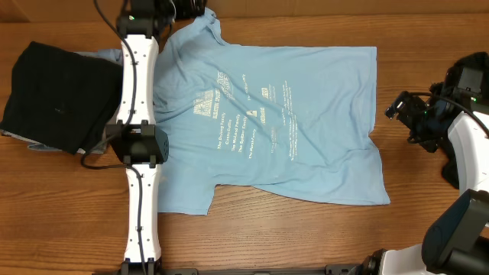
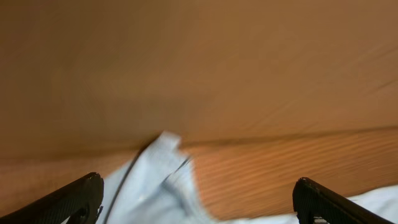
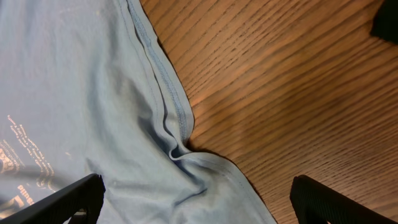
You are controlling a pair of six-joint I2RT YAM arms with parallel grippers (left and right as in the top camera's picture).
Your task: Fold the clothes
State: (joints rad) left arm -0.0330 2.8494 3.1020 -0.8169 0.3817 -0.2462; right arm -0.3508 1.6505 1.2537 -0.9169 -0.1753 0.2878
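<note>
Table (image 1: 290, 237): we look down on a brown wooden top, bare along the edge nearest the arm bases.
Left arm (image 1: 141, 221): its white links run from that near edge straight away from us, crossing the neck end of the shirt.
Near sleeve (image 1: 187, 195): we see it lying flat, pointing toward the near edge.
T-shirt (image 1: 321, 114): light blue, it lies spread out in the middle of the table, turned sideways, with the neck end under the left arm.
Print (image 1: 244, 114): we see white lettering face up across the chest.
Hem (image 1: 380, 130): this is the shirt's right-hand edge; in the right wrist view we find a small wrinkle in its stitched seam.
Right arm (image 1: 466, 145): it stands at the right side of the table, just beyond the hem.
Right gripper (image 3: 196, 193): the jaws are wide apart and hold nothing; its dark fingers (image 3: 68, 202) sit above the hem and the bare wood beside it.
Black garment (image 1: 57, 99): it lies left of the left arm, near the shirt, on a grey garment (image 1: 34, 141) that peeks out at its edges.
Far sleeve (image 1: 202, 30): it points toward the far edge.
Left gripper (image 2: 199, 202): it is at the far edge by that sleeve, jaws spread wide and empty; the wrist view is blurred, and we make out only blue cloth and wood between its fingers (image 2: 68, 202).
</note>
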